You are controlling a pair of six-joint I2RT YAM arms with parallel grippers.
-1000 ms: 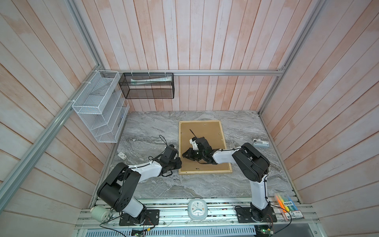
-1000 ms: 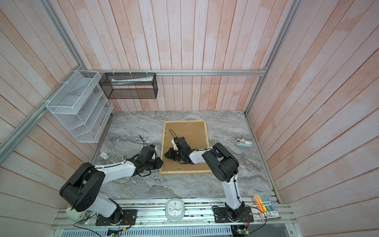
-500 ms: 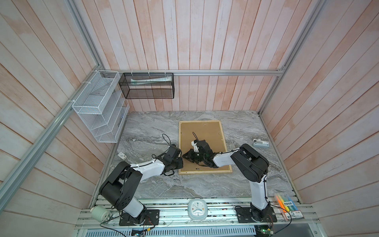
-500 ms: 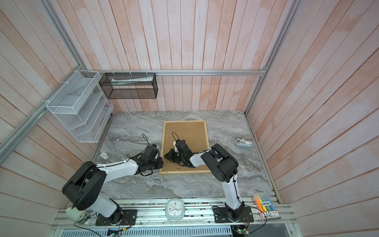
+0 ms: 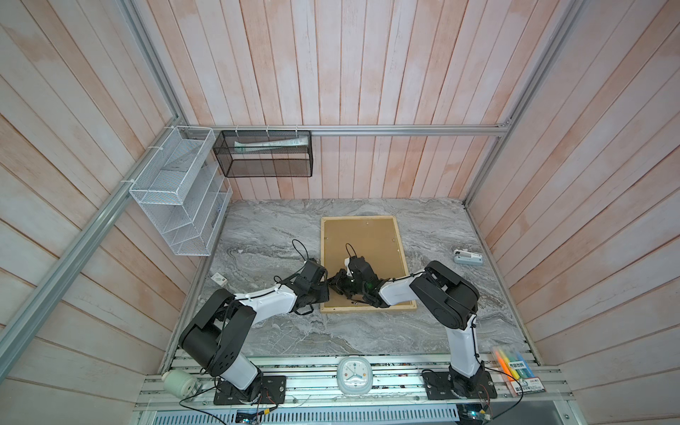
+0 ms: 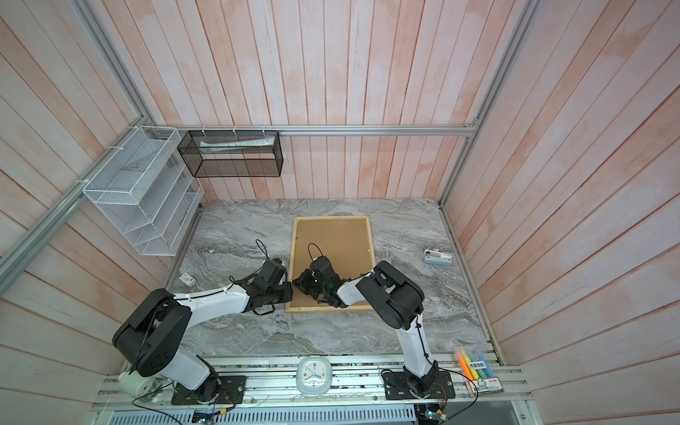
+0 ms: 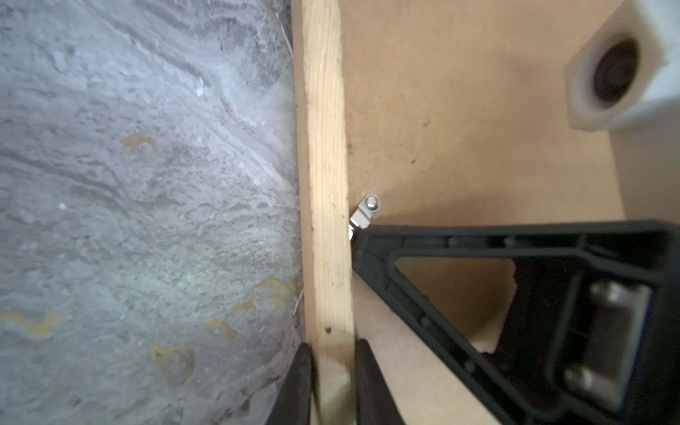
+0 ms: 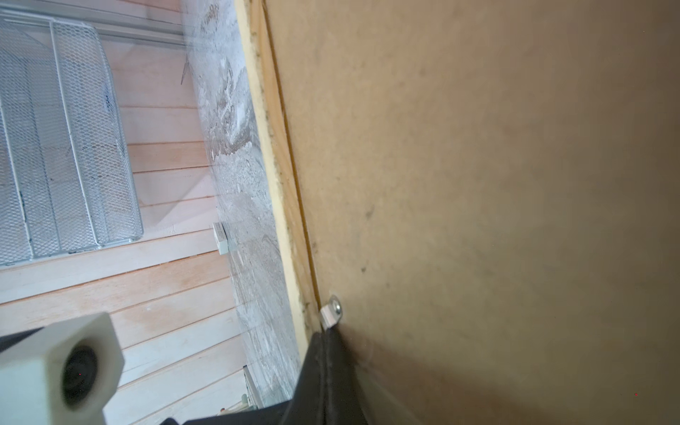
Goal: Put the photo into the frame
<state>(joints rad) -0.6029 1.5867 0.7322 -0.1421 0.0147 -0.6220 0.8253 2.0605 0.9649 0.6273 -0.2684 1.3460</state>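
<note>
JM: Left arm barely moved vs 1 s back: then already at the frame (image 7: pixel 325 147), fingers wider, now left end effector (image 7: pixel 333 386) straddles its long rail, fingers (image 7: pixel 300 382) tight on the wood both sides. Grasping frame, I'd say
RK: Other side?
JM: Same interval, right end effector (image 8: pixel 327 338) went from slightly parted to fully clenched, nothing betw jaws. Tip sits against the small metal tab (image 7: pixel 366 213) at rail's inner edge, on backing board (image 5: pixel 358 235)
RK: Meaning for task?
JM: Prob. tab work: left steadies frame, right pushes tab to lock or free the board. Which way, can't tell
RK: Photo?
JM: Not visible in any view. Frame lies face down mid worktop (image 5: pixel 276 228), board fills it. If photo is in, it's under the board. Unconfirmed
RK: Arm poses?
JM: Both low, stretched fwd, forearms near-level over worktop. Left reaches in from its own side. Right elbow folded outward, wrist crossing the board to frame's left rail. Tips nearly meet
</note>
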